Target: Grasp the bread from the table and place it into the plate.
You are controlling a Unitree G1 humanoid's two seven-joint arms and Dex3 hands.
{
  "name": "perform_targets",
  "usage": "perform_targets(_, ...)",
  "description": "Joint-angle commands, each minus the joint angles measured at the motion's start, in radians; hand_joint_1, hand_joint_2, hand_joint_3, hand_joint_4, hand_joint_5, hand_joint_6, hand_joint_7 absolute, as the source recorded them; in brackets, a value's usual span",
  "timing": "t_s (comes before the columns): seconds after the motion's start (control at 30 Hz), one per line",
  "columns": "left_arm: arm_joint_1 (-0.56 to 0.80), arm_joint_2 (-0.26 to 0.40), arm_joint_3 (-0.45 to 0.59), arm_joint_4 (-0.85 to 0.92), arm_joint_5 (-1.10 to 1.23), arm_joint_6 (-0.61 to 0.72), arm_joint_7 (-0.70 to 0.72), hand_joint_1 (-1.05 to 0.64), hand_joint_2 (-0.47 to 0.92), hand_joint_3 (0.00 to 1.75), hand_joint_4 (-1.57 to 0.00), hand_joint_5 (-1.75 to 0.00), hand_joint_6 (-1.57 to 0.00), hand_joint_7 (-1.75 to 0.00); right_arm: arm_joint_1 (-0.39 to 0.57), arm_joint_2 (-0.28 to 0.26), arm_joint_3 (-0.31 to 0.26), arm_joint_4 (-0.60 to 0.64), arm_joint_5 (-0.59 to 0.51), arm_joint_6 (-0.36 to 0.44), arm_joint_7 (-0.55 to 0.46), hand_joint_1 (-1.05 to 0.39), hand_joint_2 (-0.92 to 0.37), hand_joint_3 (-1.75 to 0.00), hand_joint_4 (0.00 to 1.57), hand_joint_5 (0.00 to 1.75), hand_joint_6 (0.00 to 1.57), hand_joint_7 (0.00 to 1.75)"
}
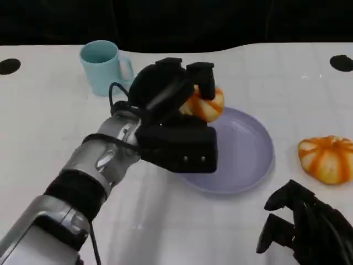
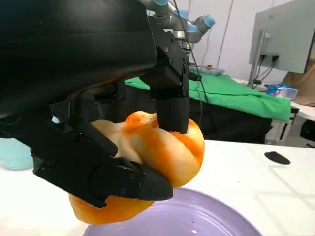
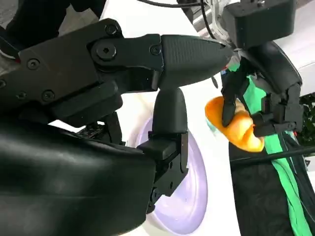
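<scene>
Looked like a robotics lab: white table (image 1: 49, 116) with black marker dots (image 1: 9, 66), another robot arm with blue joints (image 2: 184, 22) behind, a green-covered bench (image 2: 236, 96), a monitor (image 2: 285, 37) on a stand.

Silver left forearm extended, its black left hand (image 1: 179, 107) gripping; black right hand (image 1: 306, 226) low, fingers (image 1: 276, 229) curled, holding nothing.

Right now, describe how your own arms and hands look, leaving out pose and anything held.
The left forearm is silver metal with a black band around it and thin black cables looping near the wrist. Its left hand is matte black, with a boxy palm block showing small screws and rounded fingertips. The right hand is the same black, many-fingered build.
</scene>
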Motion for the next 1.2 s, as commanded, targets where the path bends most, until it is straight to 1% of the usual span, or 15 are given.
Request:
perform_targets(0.03, -0.033, -0.018, -0.017, 0.038, 0.003, -0.012, 0.0, -0.23, 0.65, 0.74, -0.87, -1.75, -0.61, -1.75, 0.01, -0.006, -0.005, -0.014, 0.008, -0.001, -0.003, -0.52, -0.92, -0.49, 0.62, 1.75, 0.38, 1.7)
perform_targets(0.17, -0.045, -0.045, -0.024, 0.079, -0.012, -0.03, -0.013, -0.21, 0.68, 0.72, -0.86, -1.75, -0.62, -1.75, 0.014, -0.006, -0.003, -0.019, 0.006, -0.001, -0.005, -0.51, -0.92, -0.49, 0.62, 1.75, 0.37, 1.71)
perform_targets(0.37, -0.054, -0.059, -0.019, 0.11, -0.02, -0.05, -0.01, -0.2, 0.64, 0.81, -0.88, -1.75, -0.66, -1.75, 0.014, -0.007, -0.004, -0.019, 0.008, 0.0, -0.005, -0.51, -0.92, -0.49, 0.62, 1.75, 0.37, 1.71)
perform_targets(0.63, -0.071, -0.113, -0.052, 0.244, -0.009, -0.099, 0.026, -0.2, 0.58, 0.91, -0.89, -1.75, -0.66, -1.75, 0.015, -0.005, 0.0, -0.019, -0.001, -0.006, -0.007, -0.53, -0.92, -0.47, 0.63, 1.75, 0.38, 1.71)
perform_targets(0.7, -0.074, -0.118, -0.044, 0.264, -0.024, -0.111, 0.015, -0.2, 0.56, 0.98, -0.9, -1.75, -0.66, -1.75, 0.014, -0.004, -0.001, -0.018, 0.003, -0.004, -0.007, -0.52, -0.92, -0.47, 0.63, 1.75, 0.38, 1.71)
perform_targets(0.73, -0.076, -0.12, -0.039, 0.271, -0.031, -0.113, 0.004, -0.23, 0.57, 0.96, -0.79, -1.71, -0.65, -1.49, 0.014, -0.003, -0.001, -0.017, 0.005, -0.003, -0.007, -0.52, -0.92, -0.48, 0.63, 1.75, 0.38, 1.71)
perform_targets(0.8, -0.084, -0.12, -0.04, 0.28, -0.038, -0.107, -0.024, -0.24, 0.58, 0.93, -0.73, -1.69, -0.65, -1.33, 0.015, -0.001, -0.001, -0.02, 0.004, -0.002, -0.011, -0.52, -0.92, -0.48, 0.63, 1.75, 0.38, 1.71)
perform_targets(0.83, -0.088, -0.118, -0.043, 0.283, -0.039, -0.104, -0.037, -0.29, 0.72, 0.64, -0.64, -1.44, -0.63, -0.94, 0.016, -0.001, 0.001, -0.022, 0.001, -0.001, -0.014, -0.52, -0.92, -0.48, 0.62, 1.75, 0.38, 1.71)
perform_targets(0.87, -0.097, -0.113, -0.053, 0.289, -0.036, -0.101, -0.073, -0.31, 0.82, 0.44, -0.62, -1.34, -0.67, -0.72, 0.018, -0.003, 0.003, -0.023, -0.004, -0.007, -0.013, -0.53, -0.92, -0.47, 0.61, 1.75, 0.38, 1.71)
perform_targets(0.9, -0.105, -0.106, -0.064, 0.291, -0.031, -0.095, -0.11, -0.46, 0.88, 0.4, -0.45, -0.96, -0.57, -0.43, 0.018, -0.003, 0.003, -0.021, -0.006, -0.012, -0.012, -0.52, -0.92, -0.48, 0.61, 1.75, 0.37, 1.72)
perform_targets(0.93, -0.11, -0.101, -0.071, 0.291, -0.028, -0.092, -0.137, -0.54, 0.9, 0.4, -0.38, -0.74, -0.51, -0.28, 0.017, -0.003, 0.003, -0.018, -0.007, -0.016, -0.009, -0.52, -0.92, -0.49, 0.61, 1.75, 0.37, 1.72)
perform_targets(1.0, -0.114, -0.097, -0.077, 0.287, -0.028, -0.088, -0.162, -0.61, 0.92, 0.4, -0.32, -0.51, -0.46, -0.13, 0.016, -0.003, 0.003, -0.015, -0.007, -0.019, -0.007, -0.52, -0.92, -0.49, 0.62, 1.75, 0.37, 1.73)
perform_targets(1.07, -0.113, -0.094, -0.079, 0.283, -0.03, -0.08, -0.182, -0.63, 0.92, 0.4, -0.31, -0.46, -0.45, -0.09, 0.017, -0.003, 0.002, -0.016, -0.004, -0.016, -0.007, -0.51, -0.92, -0.49, 0.62, 1.75, 0.37, 1.73)
perform_targets(1.1, -0.113, -0.092, -0.082, 0.281, -0.03, -0.074, -0.195, -0.72, 0.92, 0.45, -0.2, -0.39, -0.37, -0.04, 0.017, -0.003, 0.0, -0.017, -0.001, -0.014, -0.007, -0.51, -0.92, -0.49, 0.62, 1.75, 0.37, 1.73)
perform_targets(1.2, -0.112, -0.089, -0.089, 0.273, -0.025, -0.056, -0.211, -0.79, 0.92, 0.5, -0.11, -0.35, -0.3, -0.01, 0.018, -0.003, -0.001, -0.017, 0.003, -0.012, -0.005, -0.51, -0.92, -0.49, 0.62, 1.75, 0.37, 1.73)
